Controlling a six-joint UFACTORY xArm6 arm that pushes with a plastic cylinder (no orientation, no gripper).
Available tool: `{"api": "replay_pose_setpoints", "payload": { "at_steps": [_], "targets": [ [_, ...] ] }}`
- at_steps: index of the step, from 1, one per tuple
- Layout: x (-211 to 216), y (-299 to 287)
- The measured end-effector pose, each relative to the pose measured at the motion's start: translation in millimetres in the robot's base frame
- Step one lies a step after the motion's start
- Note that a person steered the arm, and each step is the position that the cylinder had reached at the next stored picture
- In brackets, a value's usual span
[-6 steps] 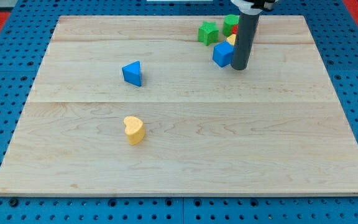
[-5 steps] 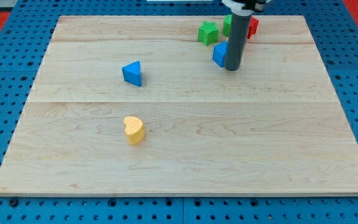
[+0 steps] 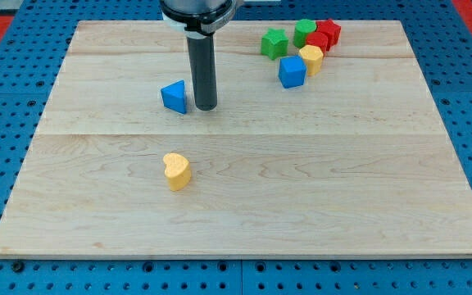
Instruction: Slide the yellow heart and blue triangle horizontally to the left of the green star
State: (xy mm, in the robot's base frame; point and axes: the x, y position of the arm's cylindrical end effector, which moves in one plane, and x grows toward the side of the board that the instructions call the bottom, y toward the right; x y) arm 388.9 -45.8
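My tip (image 3: 206, 107) sits just right of the small blue triangle block (image 3: 174, 96) — we judge it placed to push left; no end effector to open or close, only a rod.

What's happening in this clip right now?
A single arm with a dark rod works a wooden board. My tip sits just to the view's right of the blue triangle, close beside it. The yellow heart lies alone below. The green star sits in a cluster at the view's top right.
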Motion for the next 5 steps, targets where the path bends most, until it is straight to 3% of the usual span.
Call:
{"api": "replay_pose_setpoints", "payload": {
  "at_steps": [1,2,3,5],
  "targets": [
    [-13,34],
    [-55,40],
    [-66,-39],
    [-4,-56]
  ]
}}
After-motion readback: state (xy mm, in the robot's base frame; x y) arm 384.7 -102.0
